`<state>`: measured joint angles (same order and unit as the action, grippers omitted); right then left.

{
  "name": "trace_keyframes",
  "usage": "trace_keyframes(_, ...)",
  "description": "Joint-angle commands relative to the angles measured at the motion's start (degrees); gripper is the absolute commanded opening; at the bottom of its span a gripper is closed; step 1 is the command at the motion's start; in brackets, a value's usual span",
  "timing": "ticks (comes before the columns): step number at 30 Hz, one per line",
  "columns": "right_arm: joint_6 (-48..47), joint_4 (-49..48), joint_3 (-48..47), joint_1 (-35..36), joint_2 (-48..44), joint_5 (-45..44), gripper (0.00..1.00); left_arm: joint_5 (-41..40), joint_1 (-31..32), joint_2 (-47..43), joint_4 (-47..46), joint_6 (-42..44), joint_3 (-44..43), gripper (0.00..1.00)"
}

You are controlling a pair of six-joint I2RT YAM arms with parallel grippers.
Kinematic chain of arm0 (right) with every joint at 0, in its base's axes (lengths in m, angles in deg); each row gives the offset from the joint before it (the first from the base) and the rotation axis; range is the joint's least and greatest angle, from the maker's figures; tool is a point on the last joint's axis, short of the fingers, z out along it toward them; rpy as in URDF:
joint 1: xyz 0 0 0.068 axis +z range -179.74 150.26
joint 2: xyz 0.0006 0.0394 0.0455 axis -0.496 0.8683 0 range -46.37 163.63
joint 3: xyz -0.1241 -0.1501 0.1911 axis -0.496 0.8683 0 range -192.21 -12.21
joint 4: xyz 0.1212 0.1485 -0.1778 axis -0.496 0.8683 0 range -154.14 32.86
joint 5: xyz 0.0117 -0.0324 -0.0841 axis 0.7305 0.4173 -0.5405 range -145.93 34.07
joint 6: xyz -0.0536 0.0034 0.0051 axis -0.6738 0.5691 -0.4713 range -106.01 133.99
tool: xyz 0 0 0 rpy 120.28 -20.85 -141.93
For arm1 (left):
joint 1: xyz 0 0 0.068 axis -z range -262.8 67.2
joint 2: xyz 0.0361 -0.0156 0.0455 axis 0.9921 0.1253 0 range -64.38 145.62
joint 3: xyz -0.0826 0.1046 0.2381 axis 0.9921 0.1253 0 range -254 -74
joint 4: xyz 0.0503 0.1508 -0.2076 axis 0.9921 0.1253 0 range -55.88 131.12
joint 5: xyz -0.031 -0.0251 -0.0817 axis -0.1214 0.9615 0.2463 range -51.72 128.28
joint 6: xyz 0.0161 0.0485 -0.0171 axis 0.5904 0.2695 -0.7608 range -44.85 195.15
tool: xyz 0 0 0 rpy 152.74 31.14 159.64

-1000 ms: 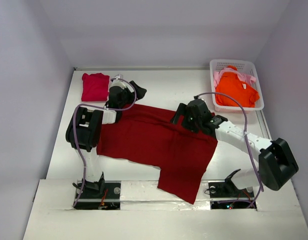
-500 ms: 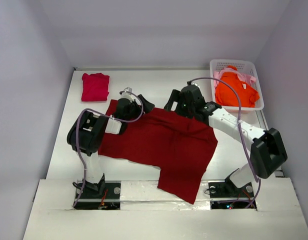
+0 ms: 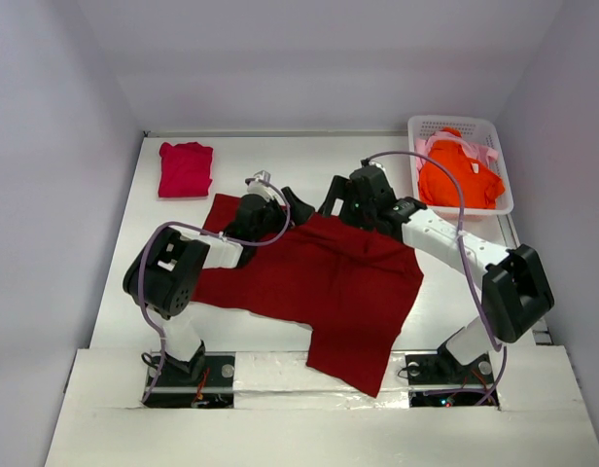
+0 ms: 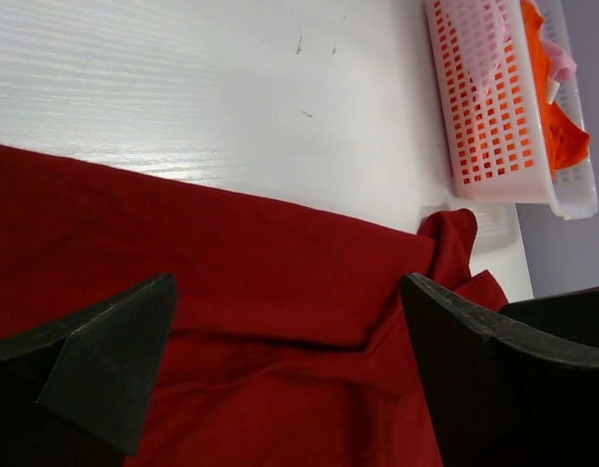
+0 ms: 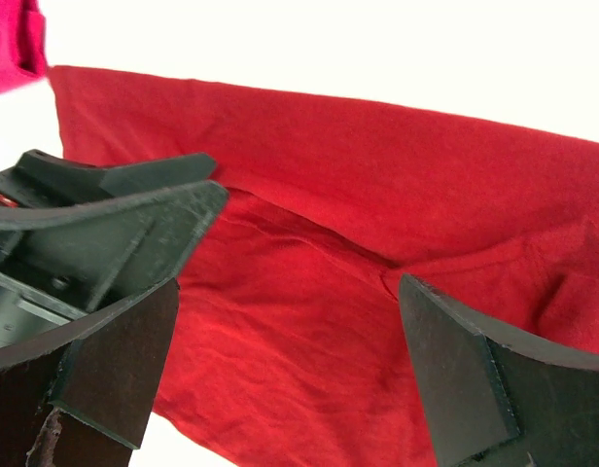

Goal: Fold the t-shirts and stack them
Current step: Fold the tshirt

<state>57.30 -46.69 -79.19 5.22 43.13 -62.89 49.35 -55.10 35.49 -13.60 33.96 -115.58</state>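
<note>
White matte tabletop (image 3: 309, 161) carries a large dark red soft cloth t-shirt (image 3: 319, 277), spread flat but creased. Jaws wide and empty, the left gripper (image 4: 288, 292) and right gripper (image 5: 288, 292) hover at its far edge, closer together than a second ago. Count: four shirts. The folded crimson-pink t-shirt (image 3: 185, 169) lies far-left; the bright orange t-shirt (image 3: 460, 175) and pale pink t-shirt (image 3: 487, 154) sit in one white plastic lattice basket (image 3: 455, 121).

The left gripper (image 3: 294, 206) has shifted right toward the frame's centre and now sits over the upper edge of the dark red t-shirt (image 3: 319, 282). The right gripper (image 3: 334, 197) has moved up to that same edge, close beside it.
</note>
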Motion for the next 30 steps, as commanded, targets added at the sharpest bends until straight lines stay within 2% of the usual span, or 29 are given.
trace_keyframes(1,0.0,-1.7,1.4,0.4,-3.0,-0.9,1.00,-1.1,0.8,-1.6,-0.5,0.6,0.0,0.99)
trace_keyframes(8,0.0,-1.2,2.0,0.4,-3.9,-0.5,1.00,-0.8,0.8,-3.1,0.5,0.4,0.6,0.99)
trace_keyframes(13,0.8,-1.7,6.8,0.4,-7.4,2.7,1.00,-5.1,0.8,-9.5,11.1,2.5,-0.1,0.99)
trace_keyframes(18,3.3,1.3,11.8,0.4,-8.7,3.1,1.00,-5.7,1.3,-12.9,16.1,3.1,-0.3,0.99)
trace_keyframes(22,5.0,4.5,14.8,2.6,-9.3,1.1,1.00,-6.0,1.8,-14.5,18.5,3.2,1.1,0.92)
trace_keyframes(27,7.6,6.0,18.3,5.7,-14.7,1.5,1.00,-10.6,3.7,-20.3,25.1,3.5,4.2,0.90)
trace_keyframes(30,9.8,8.6,21.5,7.0,-18.2,0.4,1.00,-15.5,3.7,-25.3,30.7,4.3,6.1,0.93)
